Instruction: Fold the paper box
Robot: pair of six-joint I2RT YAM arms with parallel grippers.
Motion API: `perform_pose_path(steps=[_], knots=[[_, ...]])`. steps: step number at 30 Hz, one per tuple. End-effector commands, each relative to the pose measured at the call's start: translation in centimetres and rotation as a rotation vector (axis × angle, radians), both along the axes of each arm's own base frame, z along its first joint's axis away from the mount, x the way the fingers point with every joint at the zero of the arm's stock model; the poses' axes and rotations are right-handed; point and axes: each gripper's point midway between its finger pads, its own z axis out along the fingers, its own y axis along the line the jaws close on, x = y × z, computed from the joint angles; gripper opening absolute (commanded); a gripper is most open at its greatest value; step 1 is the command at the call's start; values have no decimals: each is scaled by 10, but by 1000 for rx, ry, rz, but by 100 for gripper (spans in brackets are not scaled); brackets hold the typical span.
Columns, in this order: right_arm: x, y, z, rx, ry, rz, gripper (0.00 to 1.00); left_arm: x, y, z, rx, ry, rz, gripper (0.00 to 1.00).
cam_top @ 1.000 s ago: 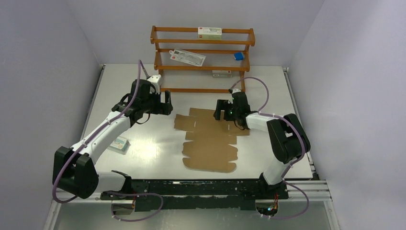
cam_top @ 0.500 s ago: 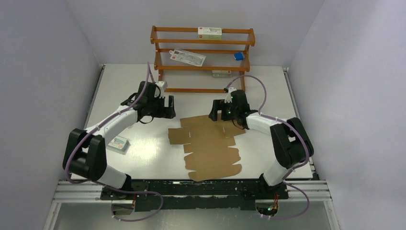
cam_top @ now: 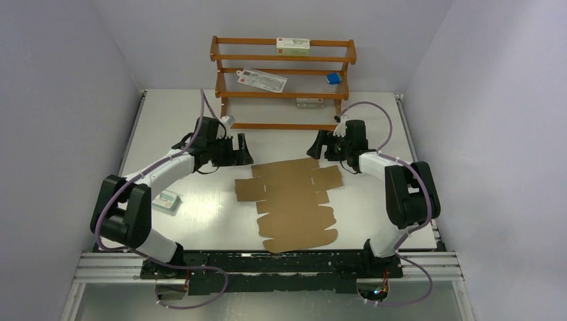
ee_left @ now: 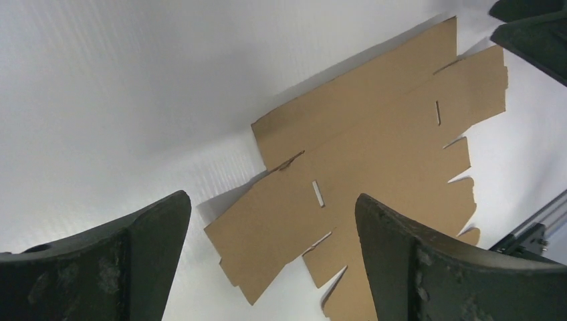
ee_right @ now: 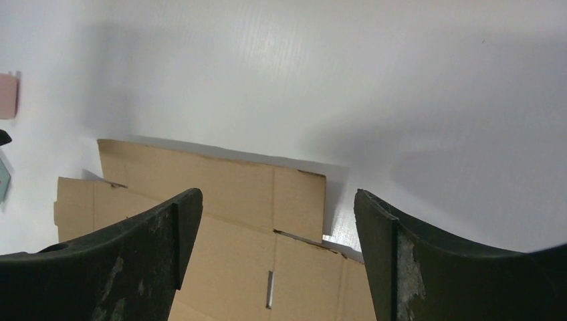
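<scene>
Left gripper (cam_top: 239, 148): fingers spread wide, nothing between them, hovering just off the far-left corner of the paper box (cam_top: 294, 200). Right gripper (cam_top: 319, 146): also wide open and empty, near the far-right corner. Neither touches the cardboard.

Paper box: a flat die-cut sheet, wholly unfolded, lying on the table (cam_top: 180, 114) between the two arms, long axis running near to far. Slots and scored creases show in both wrist views. The right wrist view has the far flap's edge below and between the fingers. A shadow under that corner suggests it sits slightly proud of the surface, though this is not certain.

Step in hand, as judged: the approach for a first fold at the far end.

Doing it well:
- One arm probably has to pin the middle panel, since the sheet is light and the tabletop looks slick. A push from one side alone would likely slide it.
- The lifting finger should come in low and catch under the flap's free edge.
- Bend along the scored line, not across a slot.
- Raise slowly so the tabs do not buckle.
</scene>
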Motion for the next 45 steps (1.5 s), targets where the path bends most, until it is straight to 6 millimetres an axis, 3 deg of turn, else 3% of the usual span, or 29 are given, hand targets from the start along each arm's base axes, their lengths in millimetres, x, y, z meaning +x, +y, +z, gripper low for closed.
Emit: perform_pose_path(steps=[1,8,17,22,26,39,45], knots=[[-1,10,-12,65,43,56,87,-2,-13,-11,-136,49,45,95],[-1,11,-35,104,107,81,78,4,-19,-33,-142,97,52,86],[-11,17,-46,162,159,115,63,0,-23,-59,-147,157,37,72],[-12,19,-45,173,159,120,49,-4,-27,-67,-169,190,24,63],[-12,19,-42,180,153,119,41,0,-33,-64,-190,173,12,57],[-13,21,-35,194,134,104,28,-13,-53,-59,-228,175,-26,31],[-12,18,-30,150,117,87,22,-9,-61,-51,-194,141,-30,21]])
